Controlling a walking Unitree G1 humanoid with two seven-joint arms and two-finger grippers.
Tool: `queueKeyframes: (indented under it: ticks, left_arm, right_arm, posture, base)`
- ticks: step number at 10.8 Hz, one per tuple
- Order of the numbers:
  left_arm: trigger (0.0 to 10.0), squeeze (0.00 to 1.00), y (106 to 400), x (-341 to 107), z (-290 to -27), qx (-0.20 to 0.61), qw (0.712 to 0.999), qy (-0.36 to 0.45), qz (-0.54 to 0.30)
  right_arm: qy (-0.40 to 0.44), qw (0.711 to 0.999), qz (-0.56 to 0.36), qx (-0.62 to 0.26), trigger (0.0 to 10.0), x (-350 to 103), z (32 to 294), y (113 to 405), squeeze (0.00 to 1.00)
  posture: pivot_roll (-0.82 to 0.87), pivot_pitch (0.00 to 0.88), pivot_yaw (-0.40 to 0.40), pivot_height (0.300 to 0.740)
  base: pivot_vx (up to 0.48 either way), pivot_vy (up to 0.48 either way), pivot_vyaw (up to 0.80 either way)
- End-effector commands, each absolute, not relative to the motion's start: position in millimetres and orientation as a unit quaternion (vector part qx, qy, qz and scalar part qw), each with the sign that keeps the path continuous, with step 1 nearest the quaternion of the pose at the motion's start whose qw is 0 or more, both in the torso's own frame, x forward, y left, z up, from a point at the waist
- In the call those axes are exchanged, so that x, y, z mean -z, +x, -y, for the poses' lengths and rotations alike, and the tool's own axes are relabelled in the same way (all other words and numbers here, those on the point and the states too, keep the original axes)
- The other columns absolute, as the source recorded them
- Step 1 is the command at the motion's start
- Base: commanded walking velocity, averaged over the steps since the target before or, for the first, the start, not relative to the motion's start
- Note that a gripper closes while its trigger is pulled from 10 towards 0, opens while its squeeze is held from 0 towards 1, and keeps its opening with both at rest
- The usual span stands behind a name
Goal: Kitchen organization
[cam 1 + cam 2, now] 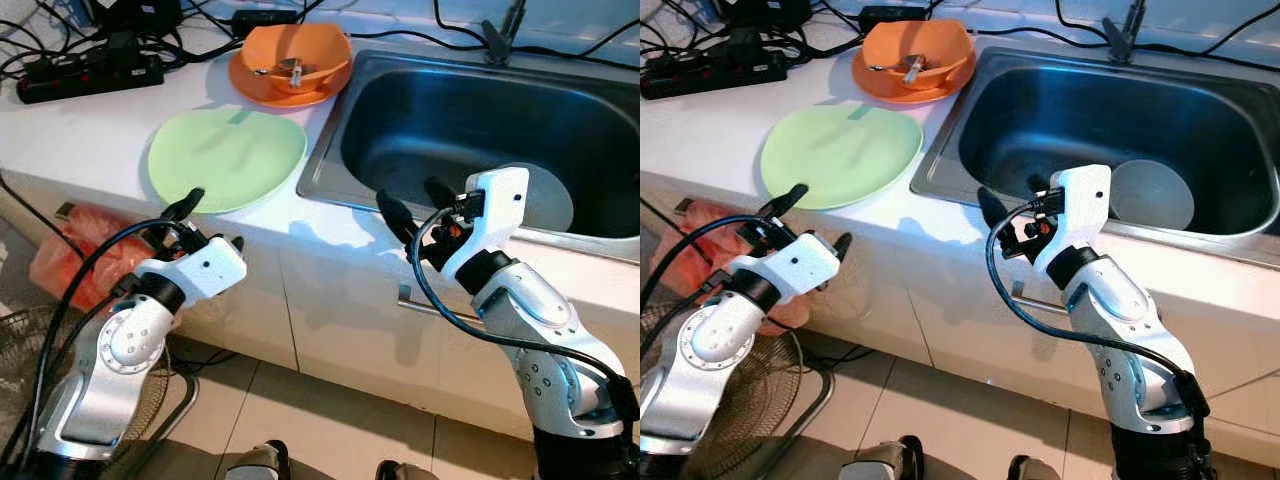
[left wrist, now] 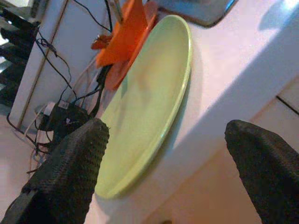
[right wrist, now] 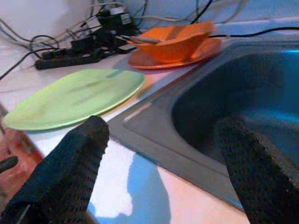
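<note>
**Kid:** Left eye view shows a green plate (image 1: 226, 158) on the counter (image 1: 90, 135). Why is it so near the edge?

**Helper:** I think it waits there to be put away. It lies flat, just beside the sink (image 1: 470, 120).

**Kid:** What is the left gripper (image 1: 205, 220) doing?

**Helper:** It hangs just in front of the counter edge, close to the plate. Its two fingers are spread wide and hold nothing. My guess is they are wide so they can slide around the plate rim.

**Kid:** And the right gripper (image 1: 415, 208)?

**Helper:** It sits at the front rim of the sink, fingers wide apart too, with nothing in them. It may be ready to reach in.

**Kid:** What is in the sink?

**Helper:** A round grey dish (image 1: 1152, 194) at the bottom.

**Kid:** And the orange things?

**Helper:** An orange bowl (image 1: 297, 55) sits on an orange plate (image 1: 262, 88), further back. Something small and shiny lies in the bowl. I cannot tell what it is
</note>
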State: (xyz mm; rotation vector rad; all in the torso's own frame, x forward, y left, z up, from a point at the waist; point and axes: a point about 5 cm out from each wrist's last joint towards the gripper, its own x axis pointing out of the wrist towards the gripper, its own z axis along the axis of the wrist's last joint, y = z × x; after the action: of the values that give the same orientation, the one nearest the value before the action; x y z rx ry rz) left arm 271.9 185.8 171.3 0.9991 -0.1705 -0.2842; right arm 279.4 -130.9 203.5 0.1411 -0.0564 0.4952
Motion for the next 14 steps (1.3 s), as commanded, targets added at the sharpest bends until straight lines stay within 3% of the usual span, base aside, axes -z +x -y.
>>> queueKeyframes:
  ticks: [1, 4, 10, 11, 14]
  left_arm:
    - [10.0, 1.0, 272.7, -171.1, -191.5, 0.134, 0.86, 0.487, 0.07]
    - [10.0, 1.0, 280.2, -176.6, -199.1, 0.118, 0.854, 0.502, 0.071]
    - [10.0, 1.0, 293.8, -180.1, -218.1, 0.094, 0.823, 0.556, 0.069]
    - [10.0, 0.0, 298.1, -182.4, -222.8, 0.088, 0.819, 0.563, 0.069]
    - [10.0, 0.0, 306.1, -172.4, -231.4, 0.09, 0.815, 0.57, 0.044]
  right_arm:
    - [0.072, 0.962, 0.016, -0.264, 10.0, -201.0, 128.7, 275.5, 0.0]
    - [0.058, 0.942, -0.05, -0.327, 10.0, -182.7, 123.1, 262.4, 0.0]
    - [0.053, 0.942, -0.061, -0.325, 10.0, -179.3, 123.8, 260.9, 0.0]
    - [0.052, 0.942, -0.063, -0.326, 10.0, -178.4, 123.5, 259.8, 0.0]
    - [0.054, 0.941, -0.062, -0.327, 10.0, -178.4, 122.0, 259.5, 0.0]
  posture:
    - [0.07, 0.144, 0.043, 0.74]
    - [0.07, 0.146, 0.044, 0.74]
    - [0.07, 0.149, 0.048, 0.74]
    - [0.07, 0.15, 0.049, 0.74]
    - [0.06, 0.152, 0.05, 0.74]
  base:
    - [0.0, 0.0, 0.0]
    - [0.0, 0.0, 0.0]
    - [0.0, 0.0, 0.0]
    - [0.0, 0.0, 0.0]
    - [0.0, 0.0, 0.0]
